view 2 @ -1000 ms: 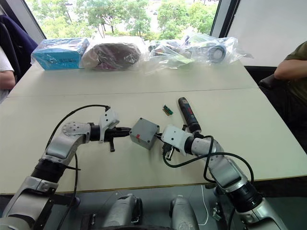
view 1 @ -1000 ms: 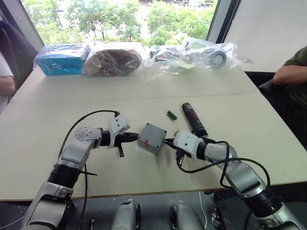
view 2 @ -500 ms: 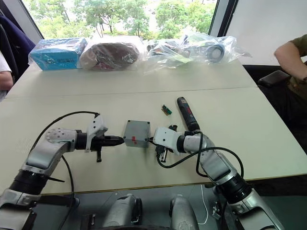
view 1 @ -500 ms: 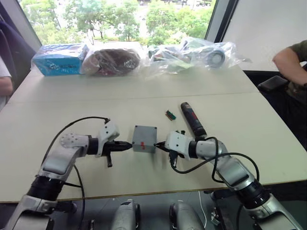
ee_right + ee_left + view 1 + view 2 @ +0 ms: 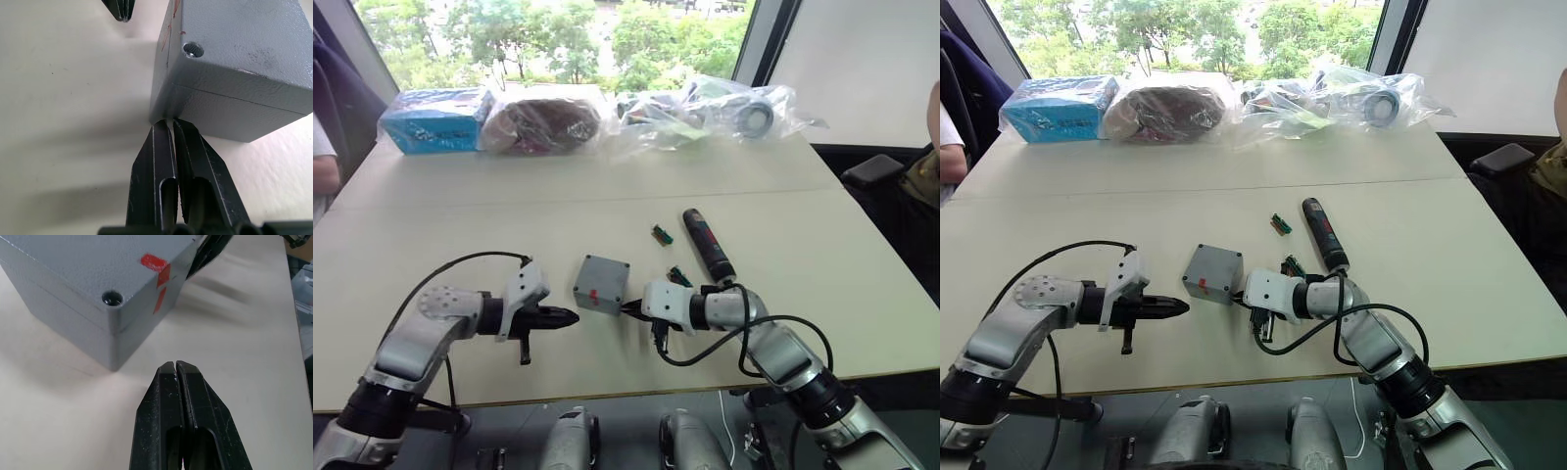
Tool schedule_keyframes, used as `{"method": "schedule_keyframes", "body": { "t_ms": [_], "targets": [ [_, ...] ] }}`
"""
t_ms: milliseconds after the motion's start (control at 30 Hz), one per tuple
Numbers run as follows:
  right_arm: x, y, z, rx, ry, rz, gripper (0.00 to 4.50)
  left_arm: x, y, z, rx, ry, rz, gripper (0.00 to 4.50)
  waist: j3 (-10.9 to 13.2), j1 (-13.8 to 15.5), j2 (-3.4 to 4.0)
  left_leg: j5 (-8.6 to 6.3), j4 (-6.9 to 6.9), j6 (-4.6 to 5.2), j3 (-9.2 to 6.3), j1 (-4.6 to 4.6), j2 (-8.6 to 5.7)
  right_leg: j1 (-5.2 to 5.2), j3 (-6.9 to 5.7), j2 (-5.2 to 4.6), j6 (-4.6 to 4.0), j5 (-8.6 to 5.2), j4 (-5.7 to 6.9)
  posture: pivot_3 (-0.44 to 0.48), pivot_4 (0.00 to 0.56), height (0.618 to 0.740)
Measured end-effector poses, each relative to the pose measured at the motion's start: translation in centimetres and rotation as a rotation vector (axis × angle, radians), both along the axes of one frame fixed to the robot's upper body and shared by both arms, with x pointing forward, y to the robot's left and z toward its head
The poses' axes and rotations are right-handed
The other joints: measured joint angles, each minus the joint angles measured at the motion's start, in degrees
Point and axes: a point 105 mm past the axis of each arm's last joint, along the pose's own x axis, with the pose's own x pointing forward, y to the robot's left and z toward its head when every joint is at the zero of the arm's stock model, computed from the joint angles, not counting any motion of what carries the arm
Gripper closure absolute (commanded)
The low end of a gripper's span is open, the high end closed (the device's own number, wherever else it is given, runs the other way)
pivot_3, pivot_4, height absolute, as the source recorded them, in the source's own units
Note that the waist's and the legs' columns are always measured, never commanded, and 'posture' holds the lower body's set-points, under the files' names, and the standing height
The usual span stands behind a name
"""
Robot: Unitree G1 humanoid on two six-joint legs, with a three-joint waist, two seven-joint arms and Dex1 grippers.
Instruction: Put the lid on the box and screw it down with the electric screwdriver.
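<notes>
Pale table (image 5: 460, 225) under a window, bagged packets (image 5: 543, 122) along its far edge. Near the middle sits the box (image 5: 600, 285) with the lid (image 5: 98, 269) on it. Left gripper (image 5: 570, 317), fingers pressed together and empty, lies just left of it; right gripper (image 5: 628, 309), closed and empty, touches its near-right corner. Screwdriver (image 5: 707, 244) lies to the right, beyond the right gripper.

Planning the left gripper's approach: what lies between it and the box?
Only bare table separates the shut left gripper from the box, as the left wrist view shows.

matt grey textured metal-look box (image 5: 88, 293) on smooth matt table (image 5: 431, 235).
</notes>
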Motion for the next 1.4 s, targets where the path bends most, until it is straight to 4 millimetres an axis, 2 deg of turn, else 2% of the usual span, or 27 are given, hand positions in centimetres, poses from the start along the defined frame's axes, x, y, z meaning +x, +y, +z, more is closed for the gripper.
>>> {"method": "schedule_keyframes", "body": {
  "t_ms": [100,233,367,433,567,700,1067,1400],
  "targets": [
    [0.1,-0.7,-0.2,-0.027,-0.008,-0.010,4.38,0.3,1.1,0.4,0.029,-0.013,0.009,4.50,0.04,0.08,0.03,0.00,-0.01,0.00,0.00,0.00,0.00,-0.08,-0.01,-0.03,0.00,0.00,-0.01,0.000,0.150,0.740],
    [0.8,-1.5,-0.1,-0.021,-0.020,-0.057,4.38,2.3,2.0,1.3,0.022,-0.080,0.064,4.50,0.10,0.35,-0.01,0.00,-0.01,-0.01,0.01,0.00,-0.02,-0.16,-0.04,-0.05,-0.02,0.01,-0.03,0.000,0.150,0.740],
    [1.6,-2.3,0.5,-0.001,-0.036,-0.112,4.38,4.0,1.2,2.1,-0.018,-0.136,0.076,4.50,0.12,0.36,-0.01,0.00,-0.01,0.00,0.06,-0.13,-0.06,-0.05,-0.03,-0.08,-0.01,0.02,-0.03,0.000,0.150,0.740],
    [1.8,-2.3,0.6,0.008,-0.037,-0.122,4.38,4.5,0.0,1.8,-0.033,-0.141,0.049,4.50,0.12,0.37,-0.01,0.00,-0.01,0.00,0.06,-0.14,-0.06,-0.05,-0.03,-0.04,-0.01,0.02,-0.02,0.000,0.150,0.740],
    [1.8,-2.0,0.4,0.013,-0.031,-0.119,4.38,5.0,-1.2,1.2,-0.047,-0.149,0.039,4.50,0.14,0.34,-0.04,0.00,-0.01,0.01,0.07,-0.16,-0.06,-0.06,-0.02,0.00,0.00,0.02,-0.02,0.000,0.150,0.740],
    [1.9,-1.4,0.7,0.023,-0.016,-0.112,4.38,4.9,-1.4,1.1,-0.045,-0.142,0.023,4.50,0.16,0.20,-0.06,0.01,-0.01,0.01,0.06,-0.16,-0.05,-0.07,-0.02,0.02,0.01,0.02,-0.02,0.000,0.150,0.740],
    [1.7,-0.8,1.1,0.030,0.036,-0.089,4.38,2.9,-1.2,1.2,-0.013,-0.067,-0.041,4.50,0.21,0.05,-0.06,0.00,-0.01,0.01,0.03,-0.17,-0.03,-0.07,-0.02,0.03,0.00,0.02,-0.02,0.000,0.150,0.740],
    [1.3,-0.6,1.0,0.015,0.052,-0.064,4.38,3.3,-0.9,1.2,-0.006,-0.092,0.009,4.50,0.22,0.06,-0.06,0.00,-0.01,0.01,0.03,-0.17,-0.03,-0.08,-0.02,0.02,0.00,0.02,-0.02,0.000,0.150,0.740]
  ]
}}
